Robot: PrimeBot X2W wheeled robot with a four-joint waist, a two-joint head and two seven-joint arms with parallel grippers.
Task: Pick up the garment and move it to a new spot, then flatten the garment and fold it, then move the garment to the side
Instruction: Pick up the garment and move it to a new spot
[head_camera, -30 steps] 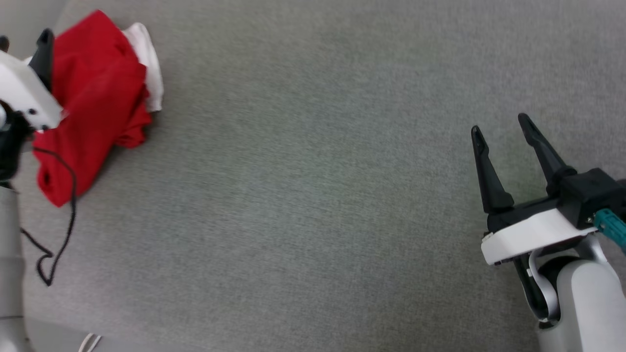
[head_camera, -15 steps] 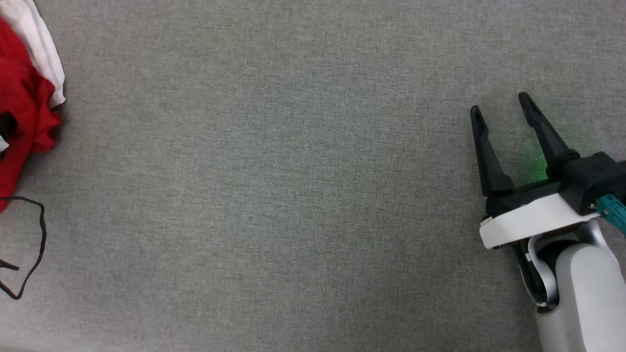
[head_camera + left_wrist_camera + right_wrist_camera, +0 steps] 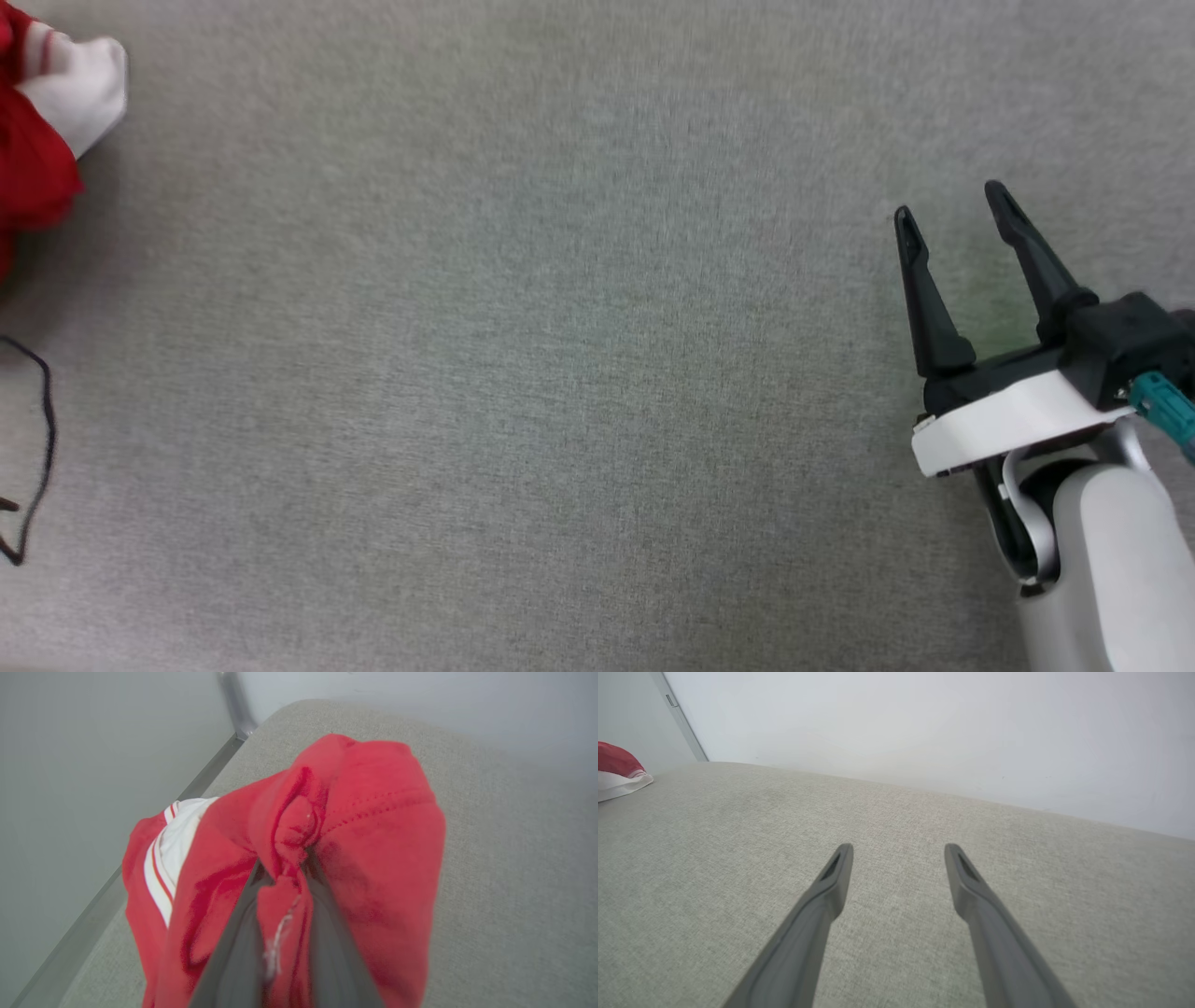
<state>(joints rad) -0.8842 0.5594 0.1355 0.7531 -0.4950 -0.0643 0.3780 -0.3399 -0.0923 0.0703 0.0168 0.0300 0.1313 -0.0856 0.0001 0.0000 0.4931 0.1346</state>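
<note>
The red garment hangs bunched in the left wrist view, a white red-striped sleeve showing at its left side. My left gripper is shut on a fold of the red fabric, its dark fingers half buried in it. In the head view a red and white edge of the garment shows at the top left corner. The right wrist view catches the garment far off at the left. My right gripper stands open and apart from it at the right, with nothing between its fingers.
A grey fabric surface spreads across the head view. A thin black cable loops at the left edge. A pale wall rises behind the surface, with a metal strip at its corner.
The head view has shifted right, so the garment has slid toward the left edge and the left arm has gone out of it. The right gripper has stayed open, about where it was.
</note>
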